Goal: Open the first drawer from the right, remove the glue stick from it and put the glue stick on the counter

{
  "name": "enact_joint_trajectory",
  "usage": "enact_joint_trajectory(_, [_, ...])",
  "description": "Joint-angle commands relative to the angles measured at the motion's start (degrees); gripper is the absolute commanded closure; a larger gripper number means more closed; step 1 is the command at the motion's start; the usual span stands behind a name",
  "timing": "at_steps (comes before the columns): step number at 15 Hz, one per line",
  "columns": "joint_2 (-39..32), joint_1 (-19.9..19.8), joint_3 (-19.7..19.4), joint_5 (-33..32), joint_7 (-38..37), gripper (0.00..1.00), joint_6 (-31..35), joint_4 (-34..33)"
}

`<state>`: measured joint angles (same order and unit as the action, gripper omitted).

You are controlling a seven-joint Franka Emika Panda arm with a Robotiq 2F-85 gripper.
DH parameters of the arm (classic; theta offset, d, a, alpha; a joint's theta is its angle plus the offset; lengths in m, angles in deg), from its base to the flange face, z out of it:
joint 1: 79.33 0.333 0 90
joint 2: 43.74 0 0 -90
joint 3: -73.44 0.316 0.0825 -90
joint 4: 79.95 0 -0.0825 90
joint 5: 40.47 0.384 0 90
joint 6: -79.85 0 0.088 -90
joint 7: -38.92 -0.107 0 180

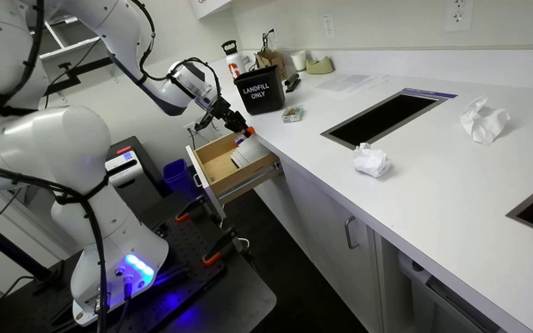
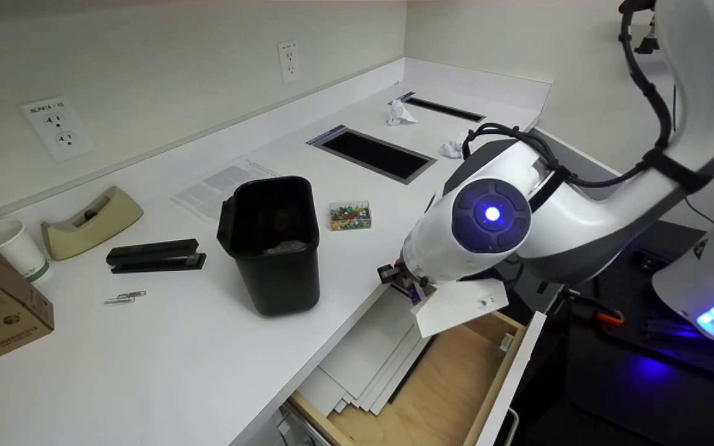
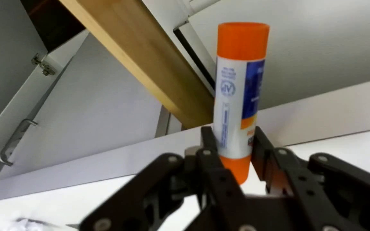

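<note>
The glue stick has orange ends and a white and blue label. My gripper is shut on it near one end in the wrist view. In an exterior view the gripper and the glue stick are over the back of the drawer, by the counter's front edge. The drawer is pulled open; its tan inside also shows in an exterior view. The white counter runs alongside. In an exterior view the wrist mostly hides the gripper, and only part of the glue stick shows.
A black bin and a clear box of pins stand on the counter near the gripper. A stapler, tape dispenser and cardboard box are further along. Crumpled papers lie by a dark cutout. White panels lie inside the drawer.
</note>
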<state>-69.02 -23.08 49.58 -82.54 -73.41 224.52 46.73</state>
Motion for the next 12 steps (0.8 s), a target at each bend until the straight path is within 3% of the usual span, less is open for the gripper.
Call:
enact_joint_trajectory(1, [5.69,-4.19,2.05,-9.77,-11.04,0.92,-8.65,-0.46])
enact_joint_trajectory(6, [13.03,-14.02,12.71,-17.15,-18.81,0.92,-25.74,-0.95])
enact_joint_trajectory(12, [14.68,-24.1,26.52,-25.02,-31.19,0.92,-45.38,-2.45])
